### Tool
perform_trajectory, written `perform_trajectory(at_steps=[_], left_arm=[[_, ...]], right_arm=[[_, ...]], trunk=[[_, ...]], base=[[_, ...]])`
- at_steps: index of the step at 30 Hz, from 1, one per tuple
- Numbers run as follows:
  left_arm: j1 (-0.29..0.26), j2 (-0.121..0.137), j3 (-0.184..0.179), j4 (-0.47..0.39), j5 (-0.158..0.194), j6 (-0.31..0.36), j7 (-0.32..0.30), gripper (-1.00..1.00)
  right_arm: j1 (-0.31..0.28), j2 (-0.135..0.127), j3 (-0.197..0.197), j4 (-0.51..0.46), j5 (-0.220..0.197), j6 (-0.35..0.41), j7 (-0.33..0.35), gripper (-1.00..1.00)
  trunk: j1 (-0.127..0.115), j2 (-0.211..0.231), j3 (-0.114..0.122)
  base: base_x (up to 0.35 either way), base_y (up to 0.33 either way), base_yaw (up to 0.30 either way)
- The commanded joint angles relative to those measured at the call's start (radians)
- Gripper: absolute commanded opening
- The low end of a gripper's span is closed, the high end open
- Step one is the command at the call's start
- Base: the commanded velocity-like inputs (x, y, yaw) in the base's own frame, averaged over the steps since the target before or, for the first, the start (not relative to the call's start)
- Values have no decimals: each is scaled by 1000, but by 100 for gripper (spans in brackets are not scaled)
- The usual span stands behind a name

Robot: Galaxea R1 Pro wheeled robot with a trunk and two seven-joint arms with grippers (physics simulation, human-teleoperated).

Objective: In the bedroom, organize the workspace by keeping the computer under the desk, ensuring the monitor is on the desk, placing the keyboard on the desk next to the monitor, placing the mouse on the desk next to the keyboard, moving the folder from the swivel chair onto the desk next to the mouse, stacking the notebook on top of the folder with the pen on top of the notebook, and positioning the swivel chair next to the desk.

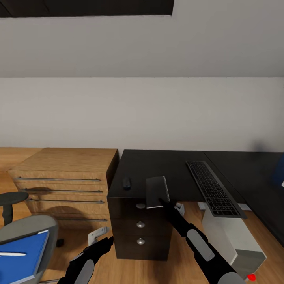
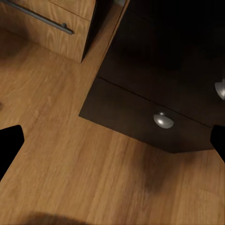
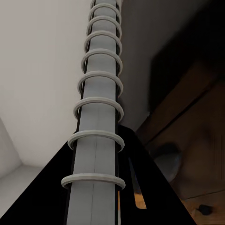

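notebook (image 1: 157,191) pinched shut in right gripper (image 1: 162,202), left gripper (image 1: 101,243) wide open, empty.
risks slipping from edge-only grip, striking mouse (image 1: 126,183).

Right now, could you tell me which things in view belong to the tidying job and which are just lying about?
Job: notebook in right gripper, mouse, keyboard, desk, folder, pen, chair, computer.
Lying about: wooden drawers, black drawer unit.

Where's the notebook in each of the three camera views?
Head view: notebook at centre, over the desk's front edge, held by the right gripper.
Left wrist view: not in it.
Right wrist view: its ring spine runs up the middle.
Shared landmark: black drawer unit.
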Motion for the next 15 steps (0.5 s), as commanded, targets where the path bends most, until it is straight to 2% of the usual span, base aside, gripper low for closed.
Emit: perform_trajectory(at_steps=[1,9,15], left_arm=[[-1,0,-1,-1,10,2,9,100],[-1,5,0,6,13,3,9,100],[0,9,1,14,14,3,8,100]], right_arm=[[-1,-1,3,0,-12,4,-1,-100],[-1,-4,-1,2,-15,10,-14,-100],[-1,-5,-2,1,-43,39,-15,-100]], trunk=[[0,-1,-1],[0,-1,-1],[0,-1,-1]], base=[[47,0,0],[183,0,0],[28,0,0]])
